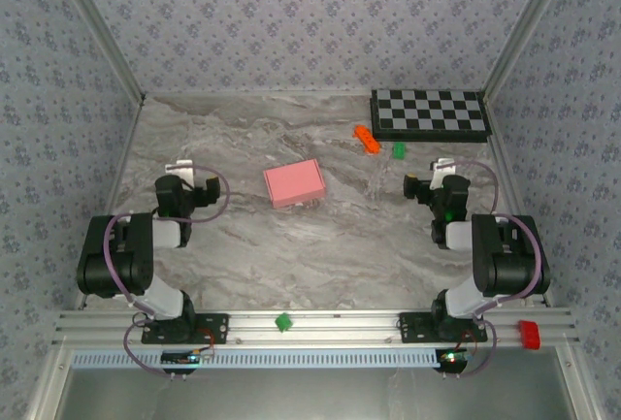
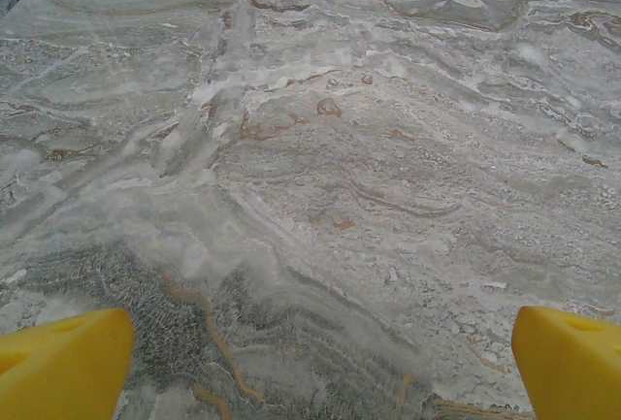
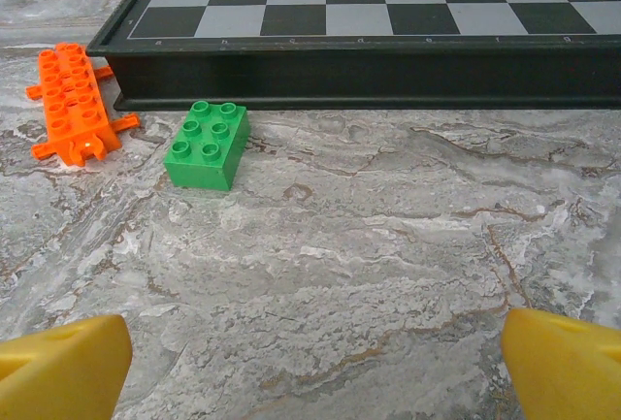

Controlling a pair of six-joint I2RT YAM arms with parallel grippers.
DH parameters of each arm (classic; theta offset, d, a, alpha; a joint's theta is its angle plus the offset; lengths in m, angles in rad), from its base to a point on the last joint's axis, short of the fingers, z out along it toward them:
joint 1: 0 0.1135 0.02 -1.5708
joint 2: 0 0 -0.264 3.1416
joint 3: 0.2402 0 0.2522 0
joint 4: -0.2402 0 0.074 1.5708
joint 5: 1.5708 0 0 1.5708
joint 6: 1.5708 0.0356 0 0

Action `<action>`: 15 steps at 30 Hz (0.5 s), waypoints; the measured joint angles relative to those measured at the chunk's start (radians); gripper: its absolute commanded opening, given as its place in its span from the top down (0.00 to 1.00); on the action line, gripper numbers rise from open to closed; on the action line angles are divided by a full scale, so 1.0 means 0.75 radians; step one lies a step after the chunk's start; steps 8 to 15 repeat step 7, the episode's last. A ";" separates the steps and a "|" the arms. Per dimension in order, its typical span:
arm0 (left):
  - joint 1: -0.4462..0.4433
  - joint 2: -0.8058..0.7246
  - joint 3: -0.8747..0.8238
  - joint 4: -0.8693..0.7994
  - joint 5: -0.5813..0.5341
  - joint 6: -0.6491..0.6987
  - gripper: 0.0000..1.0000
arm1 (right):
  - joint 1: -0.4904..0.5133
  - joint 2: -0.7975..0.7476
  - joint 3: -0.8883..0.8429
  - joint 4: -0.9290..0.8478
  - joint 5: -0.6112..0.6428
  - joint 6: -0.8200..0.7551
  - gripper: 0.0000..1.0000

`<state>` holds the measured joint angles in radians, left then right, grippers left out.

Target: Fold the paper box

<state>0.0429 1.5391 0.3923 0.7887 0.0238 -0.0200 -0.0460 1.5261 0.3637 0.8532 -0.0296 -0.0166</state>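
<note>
The salmon-pink paper box [image 1: 294, 183] lies as a small closed rectangular box in the middle of the marble table, slightly tilted. My left gripper [image 1: 180, 166] rests to its left, well apart from it; in the left wrist view its yellow fingertips [image 2: 64, 362] stand wide apart over bare marble, open and empty. My right gripper [image 1: 442, 165] sits to the right of the box, also apart; its yellow fingertips [image 3: 60, 367] are spread wide over bare table, open with nothing between them.
A checkerboard [image 1: 430, 113] lies at the back right. In front of it sit an orange brick piece [image 3: 73, 102] and a green brick [image 3: 207, 145]. Another green brick [image 1: 283, 322] and a red brick [image 1: 528, 333] rest on the front rail.
</note>
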 measured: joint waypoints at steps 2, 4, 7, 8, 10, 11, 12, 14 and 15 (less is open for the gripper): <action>0.000 0.000 0.000 0.000 -0.005 0.000 0.00 | 0.000 0.000 0.000 0.000 0.000 0.000 0.00; 0.000 0.000 0.000 -0.001 -0.006 0.000 0.00 | 0.000 0.000 0.000 0.000 0.000 0.000 0.00; 0.000 0.000 0.000 0.000 -0.010 0.000 0.00 | 0.000 0.000 0.000 0.000 0.000 0.000 0.00; 0.000 0.000 0.000 0.000 -0.010 0.000 0.00 | 0.000 0.000 0.000 0.000 0.000 0.000 0.00; 0.000 0.000 0.000 0.000 -0.010 0.000 0.00 | 0.000 0.000 0.000 0.000 0.000 0.000 0.00; 0.000 0.000 0.000 0.000 -0.010 0.000 0.00 | 0.000 0.000 0.000 0.000 0.000 0.000 0.00; 0.000 0.000 0.000 0.000 -0.010 0.000 0.00 | 0.000 0.000 0.000 0.000 0.000 0.000 0.00; 0.000 0.000 0.000 0.000 -0.010 0.000 0.00 | 0.000 0.000 0.000 0.000 0.000 0.000 0.00; 0.000 0.000 0.000 0.000 -0.010 0.000 0.00 | 0.000 0.000 0.000 0.000 0.000 0.000 0.00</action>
